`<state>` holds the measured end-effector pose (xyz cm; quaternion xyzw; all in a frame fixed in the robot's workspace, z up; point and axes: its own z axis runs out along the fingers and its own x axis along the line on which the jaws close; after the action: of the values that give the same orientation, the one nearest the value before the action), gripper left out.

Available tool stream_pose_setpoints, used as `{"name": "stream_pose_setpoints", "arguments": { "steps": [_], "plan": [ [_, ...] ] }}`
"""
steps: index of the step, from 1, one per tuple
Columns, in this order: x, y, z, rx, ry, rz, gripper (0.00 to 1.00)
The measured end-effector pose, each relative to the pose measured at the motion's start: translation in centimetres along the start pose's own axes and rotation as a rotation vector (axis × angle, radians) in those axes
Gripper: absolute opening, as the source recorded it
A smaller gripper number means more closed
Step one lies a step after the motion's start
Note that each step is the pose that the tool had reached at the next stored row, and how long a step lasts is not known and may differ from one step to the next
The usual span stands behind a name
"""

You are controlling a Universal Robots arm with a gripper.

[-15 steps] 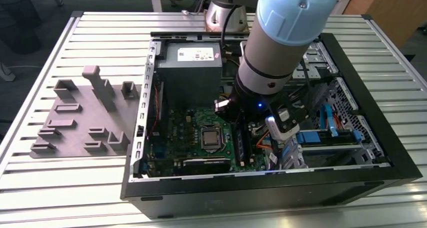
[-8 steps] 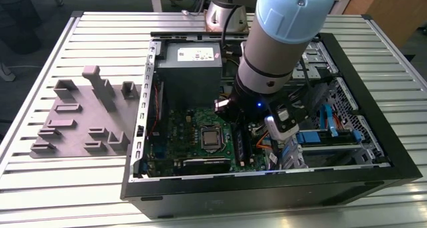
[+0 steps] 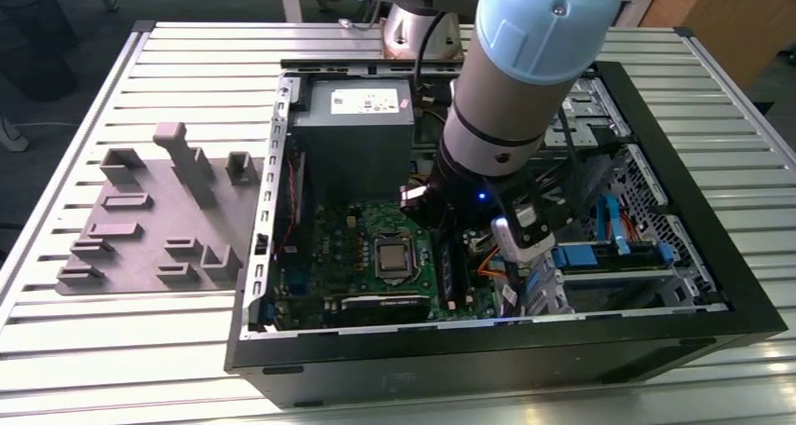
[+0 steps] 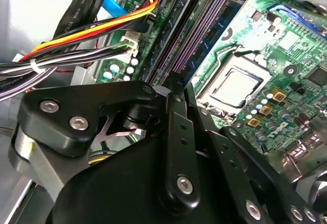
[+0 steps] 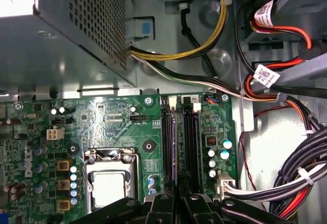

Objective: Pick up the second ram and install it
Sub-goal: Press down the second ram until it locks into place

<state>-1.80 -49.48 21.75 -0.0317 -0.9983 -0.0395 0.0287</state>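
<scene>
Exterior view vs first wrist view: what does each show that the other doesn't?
Exterior alone: the grey tray on the slatted table, the whole black case and the arm reaching into it. First wrist alone: the yellow cable looping along the case wall, and the white connector beside the capacitors. Shared: the motherboard, CPU socket, memory slots and power supply.

The gripper [image 4: 176, 88] is showing matt black metal links with shiny steel screw heads. The motherboard [image 5: 117, 116] is gleaming as glossy green circuit board, its processor cover [image 5: 110, 188] shining like brushed metal. The computer case [image 3: 696, 322] is looking like painted black sheet metal, the tray [image 3: 149, 229] like dull grey plastic, and the table [image 3: 75, 332] like ribbed pale aluminium.
</scene>
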Motion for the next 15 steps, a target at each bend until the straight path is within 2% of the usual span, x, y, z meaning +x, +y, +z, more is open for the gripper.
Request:
{"name": "stream_pose_setpoints", "arguments": {
  "steps": [8,15],
  "plan": [
    [-0.03,-0.03,0.45,-0.0002,0.0001,0.0,0.14],
    [-0.03,-0.03,0.52,-0.0001,0.0001,-0.001,0.14]
  ]
}}
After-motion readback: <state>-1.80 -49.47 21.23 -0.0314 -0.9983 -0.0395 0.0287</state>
